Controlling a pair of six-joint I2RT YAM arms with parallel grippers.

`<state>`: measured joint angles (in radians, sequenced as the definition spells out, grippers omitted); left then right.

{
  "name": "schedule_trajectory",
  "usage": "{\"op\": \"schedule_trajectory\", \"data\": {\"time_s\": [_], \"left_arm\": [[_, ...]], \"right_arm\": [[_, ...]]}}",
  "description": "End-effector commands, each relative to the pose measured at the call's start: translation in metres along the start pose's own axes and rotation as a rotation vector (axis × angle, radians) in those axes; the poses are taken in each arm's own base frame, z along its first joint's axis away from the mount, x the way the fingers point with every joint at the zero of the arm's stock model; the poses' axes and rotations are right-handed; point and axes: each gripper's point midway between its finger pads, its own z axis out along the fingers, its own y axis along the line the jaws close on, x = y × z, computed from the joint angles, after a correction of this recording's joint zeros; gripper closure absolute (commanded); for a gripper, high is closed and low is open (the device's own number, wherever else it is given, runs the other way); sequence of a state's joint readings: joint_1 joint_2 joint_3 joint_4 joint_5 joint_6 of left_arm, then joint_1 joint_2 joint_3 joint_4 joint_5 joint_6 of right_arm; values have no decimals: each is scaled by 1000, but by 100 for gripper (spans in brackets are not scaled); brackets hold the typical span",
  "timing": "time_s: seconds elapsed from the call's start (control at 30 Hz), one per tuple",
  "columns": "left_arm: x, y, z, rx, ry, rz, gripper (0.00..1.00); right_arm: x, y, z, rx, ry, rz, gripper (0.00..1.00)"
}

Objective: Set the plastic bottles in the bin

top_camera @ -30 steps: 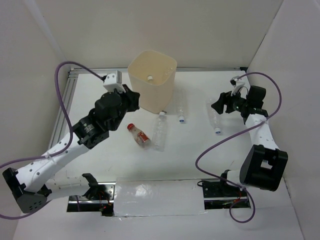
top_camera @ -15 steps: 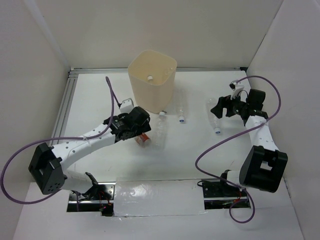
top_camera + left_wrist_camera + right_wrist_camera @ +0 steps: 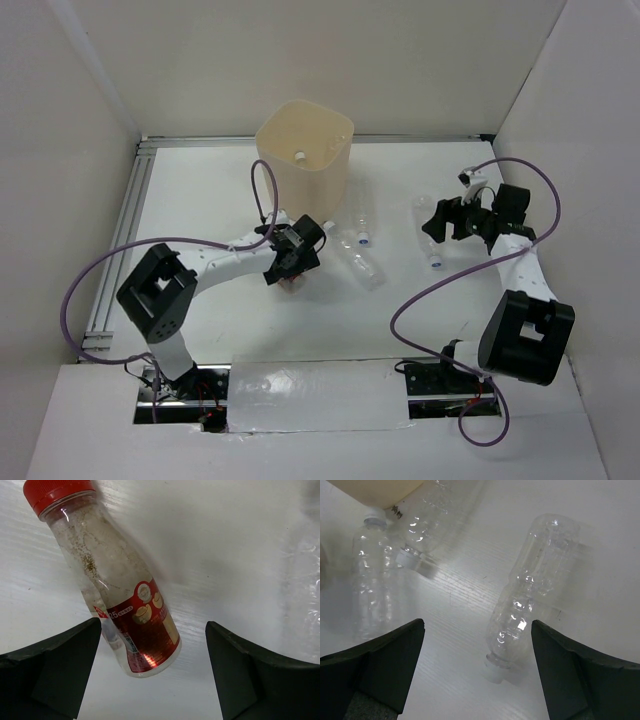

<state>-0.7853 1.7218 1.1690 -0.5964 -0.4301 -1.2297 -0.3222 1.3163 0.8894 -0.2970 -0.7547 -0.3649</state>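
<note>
You find the red-capped bottle [image 3: 120, 595] lying on the desk [image 3: 225, 540] just in front of the bin [image 3: 305, 165], between the spread jaws of the left hand [image 3: 152, 655], ungripped. The right hand [image 3: 476, 665], jaws also apart, hovers near a clear bottle [image 3: 527, 595] lying well right of the bin.

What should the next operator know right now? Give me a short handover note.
Left claw: open, jaws either side of the red-cap bottle, which lies on the table, not gripped.
Right claw: open over a clear bottle lying flat.
Two more clear bottles lie near the bin.
Done: a white cap shows inside the bin, apparently one bottle in.
Left: four bottles on the table to bin.
</note>
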Motion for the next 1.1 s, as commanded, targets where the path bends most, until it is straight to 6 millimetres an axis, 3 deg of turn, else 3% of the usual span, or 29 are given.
{"op": "schedule_trajectory", "data": {"time_s": [0.0, 0.17, 0.27, 0.4, 0.43, 0.47, 0.53, 0.57, 0.67, 0.7, 0.77, 0.83, 0.87, 0.9, 0.93, 0.97, 1.0, 1.03, 1.07], "left_arm": [[-3, 6, 4, -34, -3, -38, 2], [19, 20, 22, -110, 62, -32, 0], [29, 27, 31, -143, 88, -26, 8], [33, 38, 29, -154, 92, -21, 29], [30, 36, 25, -141, 88, -16, 38], [27, 37, 18, -121, 81, -11, 54], [25, 35, 2, -87, 58, 24, 71], [17, 21, -22, -8, 8, 62, 83], [3, -2, -72, 125, -76, 174, 100], [-5, -24, -113, 250, -122, 194, 100], [-22, -47, -159, 393, -213, 224, 100], [-51, -68, -219, 568, -330, 256, 100], [-65, -76, -237, 615, -387, 253, 100], [-103, -86, -266, 660, -508, 216, 100], [-125, -89, -282, 679, -570, 191, 100], [-166, -97, -295, 674, -675, 138, 100], [-174, -96, -280, 622, -685, 161, 100], [-204, -107, -304, 670, -767, 95, 100], [-222, -112, -306, 669, -808, 72, 99]], "right_arm": [[2, 4, -7, 1, -4, -14, 6], [6, 5, -6, -2, 2, -8, 6], [4, 0, -7, 7, -1, -4, 6], [3, 1, -6, -6, 3, -8, 6], [4, 4, -6, -21, 4, -16, 6], [3, 6, -6, -41, -4, -35, 6], [4, 11, -7, -69, 3, -46, 6], [4, 15, -8, -96, -1, -73, 9], [5, 27, -10, -168, -8, -126, 20], [4, 29, -9, -187, -9, -135, 39], [3, 32, -9, -216, -11, -139, 64], [-1, 29, -7, -212, -19, -150, 93], [1, 29, -6, -215, -12, -131, 93], [0, 25, -5, -196, -12, -128, 92], [-4, 20, -3, -181, -18, -134, 87], [-2, 14, -1, -154, -5, -119, 63], [0, 12, -1, -139, 4, -107, 52], [-5, 7, -1, -115, -1, -111, 42], [-4, 4, -1, -95, 9, -99, 32]]}}
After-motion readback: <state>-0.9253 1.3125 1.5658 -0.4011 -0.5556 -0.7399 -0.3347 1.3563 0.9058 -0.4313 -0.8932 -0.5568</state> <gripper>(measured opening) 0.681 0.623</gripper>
